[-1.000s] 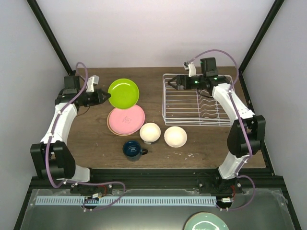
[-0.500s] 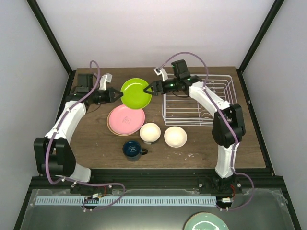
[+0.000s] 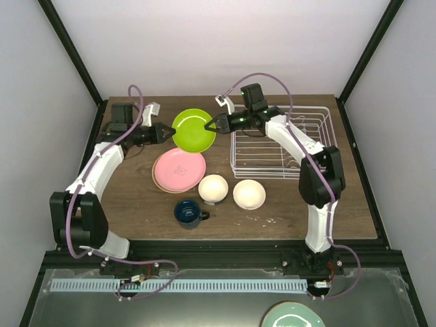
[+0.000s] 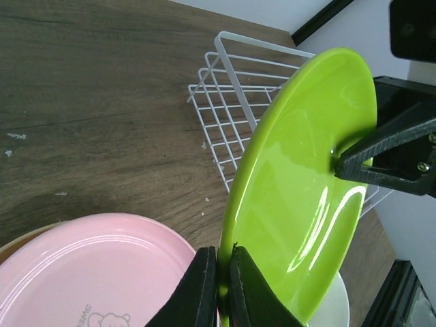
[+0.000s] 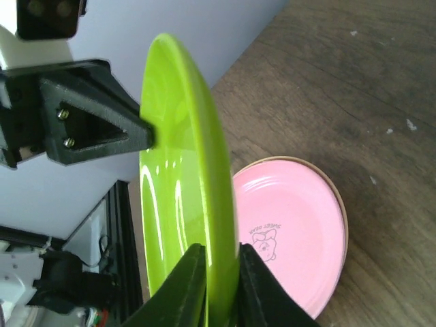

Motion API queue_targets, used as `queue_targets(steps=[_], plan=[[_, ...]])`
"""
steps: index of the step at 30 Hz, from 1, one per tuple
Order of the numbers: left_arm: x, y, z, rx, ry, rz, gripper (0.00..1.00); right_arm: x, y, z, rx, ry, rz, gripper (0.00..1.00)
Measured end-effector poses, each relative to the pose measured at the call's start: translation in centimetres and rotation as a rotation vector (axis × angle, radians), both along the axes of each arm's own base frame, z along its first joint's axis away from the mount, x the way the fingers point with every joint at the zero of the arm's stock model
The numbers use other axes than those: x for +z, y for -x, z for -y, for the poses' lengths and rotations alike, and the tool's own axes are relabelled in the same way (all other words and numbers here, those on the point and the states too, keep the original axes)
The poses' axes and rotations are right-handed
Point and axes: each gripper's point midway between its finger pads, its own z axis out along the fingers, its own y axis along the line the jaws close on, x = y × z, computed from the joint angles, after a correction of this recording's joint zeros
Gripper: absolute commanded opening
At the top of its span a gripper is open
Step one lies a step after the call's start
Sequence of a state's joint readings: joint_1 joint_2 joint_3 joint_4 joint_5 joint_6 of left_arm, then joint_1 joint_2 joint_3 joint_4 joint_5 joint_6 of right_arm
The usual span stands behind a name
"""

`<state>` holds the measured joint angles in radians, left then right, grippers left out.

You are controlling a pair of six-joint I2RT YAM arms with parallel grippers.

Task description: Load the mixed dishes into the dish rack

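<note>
The lime green plate (image 3: 193,129) hangs tilted above the table, between the two arms. My left gripper (image 3: 165,132) is shut on its left rim, jaws pinching the edge (image 4: 223,272). My right gripper (image 3: 210,125) is shut on the opposite rim (image 5: 221,286). The white wire dish rack (image 3: 279,143) stands just right of the plate, with no dishes in it. Below the green plate, the pink plate (image 3: 180,169) lies on a tan one. Two cream bowls (image 3: 213,188) (image 3: 249,194) and the dark blue mug (image 3: 187,212) sit nearer the front.
A pale teal plate (image 3: 291,316) lies off the table at the bottom edge. The rack's near-left corner (image 4: 221,48) is just right of the green plate. Black frame posts rise at the table's back corners.
My right arm swung left from over the rack to the green plate and shut on its right rim. My left gripper carried the plate a little to the right.
</note>
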<state>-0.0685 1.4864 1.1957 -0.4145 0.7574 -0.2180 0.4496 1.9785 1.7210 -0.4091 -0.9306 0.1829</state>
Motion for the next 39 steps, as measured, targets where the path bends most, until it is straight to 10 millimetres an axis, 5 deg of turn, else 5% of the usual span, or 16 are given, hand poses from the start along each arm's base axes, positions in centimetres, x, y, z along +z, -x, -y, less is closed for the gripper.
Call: queue_targets(steps=[3,9,14,20,26,34,39], plan=[[0.0,-0.1,0.2,-0.012,0.007,0.012,0.21,-0.2,-0.3,0.1,-0.015,0.005,-0.007,0.01],[0.0,-0.4,0.5,-0.018,0.023,0.014,0.68,-0.9,-0.7,0.4,-0.02,0.069,0.035,0.01],[0.3,-0.8,0.2,-0.007,0.029,0.026,0.99,-0.2,-2.0,1.1,-0.051,0.153,0.164,0.01],[1.6,-3.1,-3.2,0.077,0.034,0.031,1.0,-0.7,-4.5,4.6,-0.133,0.34,0.35,0.01],[3.9,-4.5,-6.7,0.149,-0.007,0.087,1.0,3.4,-5.8,12.0,-0.23,0.524,0.672,0.01],[2.6,-4.8,-6.9,0.151,-0.007,0.048,1.0,11.6,-5.3,22.5,-0.354,0.755,1.149,0.01],[1.6,-5.0,-6.9,0.152,-0.011,0.02,1.0,11.3,-6.6,26.8,-0.336,0.963,1.267,0.01]])
